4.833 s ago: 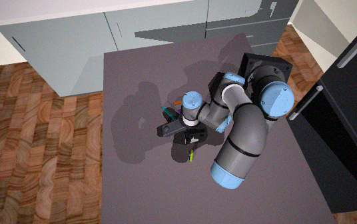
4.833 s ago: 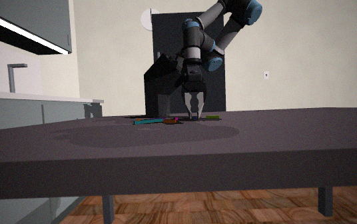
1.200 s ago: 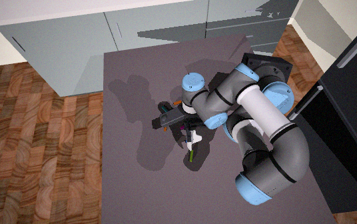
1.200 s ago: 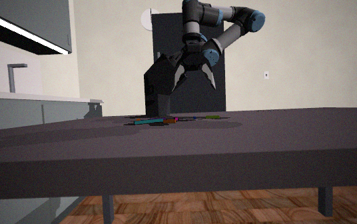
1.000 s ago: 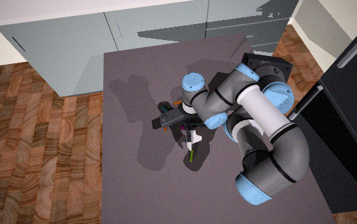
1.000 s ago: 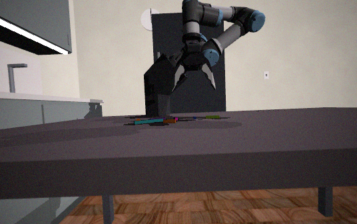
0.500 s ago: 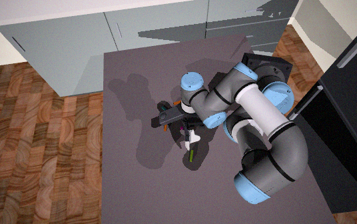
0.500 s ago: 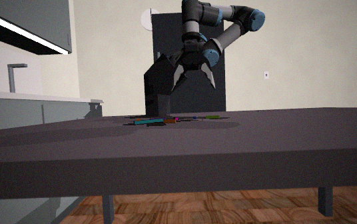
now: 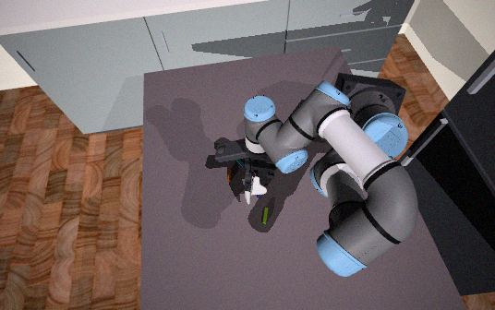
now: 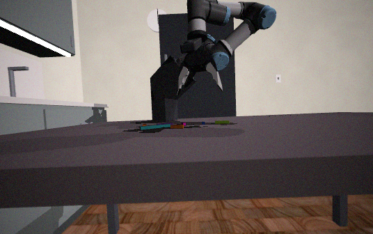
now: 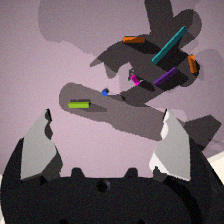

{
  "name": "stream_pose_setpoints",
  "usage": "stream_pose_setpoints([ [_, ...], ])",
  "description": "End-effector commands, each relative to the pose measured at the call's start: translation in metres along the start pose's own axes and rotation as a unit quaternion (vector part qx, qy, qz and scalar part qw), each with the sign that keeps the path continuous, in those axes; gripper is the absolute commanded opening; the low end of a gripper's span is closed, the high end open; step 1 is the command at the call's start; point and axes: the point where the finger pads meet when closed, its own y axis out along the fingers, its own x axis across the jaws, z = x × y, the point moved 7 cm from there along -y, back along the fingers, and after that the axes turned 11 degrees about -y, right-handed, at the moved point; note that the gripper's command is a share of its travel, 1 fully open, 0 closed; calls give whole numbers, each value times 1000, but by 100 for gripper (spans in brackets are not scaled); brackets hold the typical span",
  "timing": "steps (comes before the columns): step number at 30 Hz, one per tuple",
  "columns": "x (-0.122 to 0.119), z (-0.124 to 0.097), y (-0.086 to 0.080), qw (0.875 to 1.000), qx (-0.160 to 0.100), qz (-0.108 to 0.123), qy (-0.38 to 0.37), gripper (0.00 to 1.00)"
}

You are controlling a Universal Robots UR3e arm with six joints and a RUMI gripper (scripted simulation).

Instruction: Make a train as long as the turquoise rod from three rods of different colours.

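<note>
Across the top view, the single arm reaches over the table (image 9: 199,272) (image 10: 264,147) (image 11: 25,95), its gripper (image 9: 255,195) (image 10: 200,92) (image 11: 107,109) partly masking the rods. Visible are the lime rod (image 9: 265,215) (image 10: 221,122) (image 11: 79,105), a small part of the blue rod (image 9: 259,196) (image 10: 203,122) (image 11: 104,92) and one orange rod (image 9: 229,175) (image 10: 177,127) (image 11: 133,39). Lime, blue and orange would together match the turquoise rod (image 9: 240,162) (image 10: 156,127) (image 11: 169,45).

Exterior view: the fingers stand wide apart above the rods, with nothing between them. All rods lie low on the table. A descent with this full spread could sweep a neighbouring rod aside, particularly around the closer group.

Wrist view: the blue rod lies near the lime rod's end, but apart and out of line; no train is formed. Its small size leaves little to grip, so an off-centre closure could turn or eject it. The nearer-to-lime orange rod must travel past the magenta rod (image 11: 135,80); a low carry risks a knock. The second orange rod (image 11: 192,64) and the purple rod (image 11: 165,76) lie farther right. Skewed placement could leave a gap or bend at a joint, and an uneven release could disturb it.

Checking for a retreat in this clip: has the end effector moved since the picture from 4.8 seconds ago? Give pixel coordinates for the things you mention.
Yes, upward: the end effector (image 9: 256,195) (image 10: 200,92) (image 11: 107,109) was down at the grey-brown tabletop (image 9: 185,277) (image 10: 296,139) (image 11: 115,145); now its fingertips hang well above it.
</note>
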Motion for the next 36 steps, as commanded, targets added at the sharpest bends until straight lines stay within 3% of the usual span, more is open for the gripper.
stream_pose_setpoints([
  [1,7,12,-1,997,-4,-5,83,100],
  [6,11,16,-1,993,-4,-5,122,100],
  [21,30,40,2,946,-3,-7,325,100],
  [23,30,40,2,946,-3,-7,325,100],
  [36,45,58,10,870,-2,-6,493,100],
])
